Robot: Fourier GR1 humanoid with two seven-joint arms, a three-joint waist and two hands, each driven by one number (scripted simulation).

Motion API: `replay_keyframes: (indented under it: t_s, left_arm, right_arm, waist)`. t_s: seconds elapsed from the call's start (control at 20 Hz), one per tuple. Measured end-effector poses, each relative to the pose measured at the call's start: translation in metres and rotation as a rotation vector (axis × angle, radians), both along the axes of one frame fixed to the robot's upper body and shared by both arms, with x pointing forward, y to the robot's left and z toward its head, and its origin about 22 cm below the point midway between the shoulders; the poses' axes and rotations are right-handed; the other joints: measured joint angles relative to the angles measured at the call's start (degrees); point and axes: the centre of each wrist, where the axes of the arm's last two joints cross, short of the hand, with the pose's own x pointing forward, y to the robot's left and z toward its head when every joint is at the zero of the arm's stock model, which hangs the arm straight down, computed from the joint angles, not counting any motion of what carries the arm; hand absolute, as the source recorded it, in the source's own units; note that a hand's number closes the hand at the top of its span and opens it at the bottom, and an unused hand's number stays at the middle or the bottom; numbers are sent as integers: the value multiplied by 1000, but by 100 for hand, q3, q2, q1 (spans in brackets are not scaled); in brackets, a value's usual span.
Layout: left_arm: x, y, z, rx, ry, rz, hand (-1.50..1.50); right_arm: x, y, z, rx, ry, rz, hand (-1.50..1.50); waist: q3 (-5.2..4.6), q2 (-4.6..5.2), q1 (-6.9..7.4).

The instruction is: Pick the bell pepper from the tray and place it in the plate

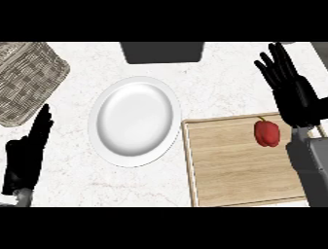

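Observation:
A red bell pepper (267, 133) lies near the far right corner of the wooden tray (231, 170). Left of the tray sits a white plate (135, 120) with nothing on it. My right hand (293, 92) is open, fingers straight and pointing away, just right of and beyond the pepper, not touching it. At the lower left my left hand (27, 151) rests open with fingers up, well left of the plate.
A woven wicker basket (15, 80) stands at the far left of the white marble counter (217, 82). A dark grey box (163, 52) sits at the far edge behind the plate.

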Motion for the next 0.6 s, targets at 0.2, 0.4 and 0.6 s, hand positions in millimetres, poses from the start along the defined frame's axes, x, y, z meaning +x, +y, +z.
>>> replay_keyframes:
  t_s: [0.2,0.4,0.6]
  left_arm:
    - [20,-2,24,5,-104,-96,0]
    - [36,-10,55,-2,-230,-198,0]
    - [44,-12,71,-35,-280,-257,0]
  right_arm:
    - [11,24,9,-50,-16,12,150]
    - [23,24,12,-356,20,-39,150]
    - [18,38,-19,-583,129,-216,-150]
  waist:
    - [-38,-18,115]
    - [-149,-12,164]
    - [-122,-14,177]
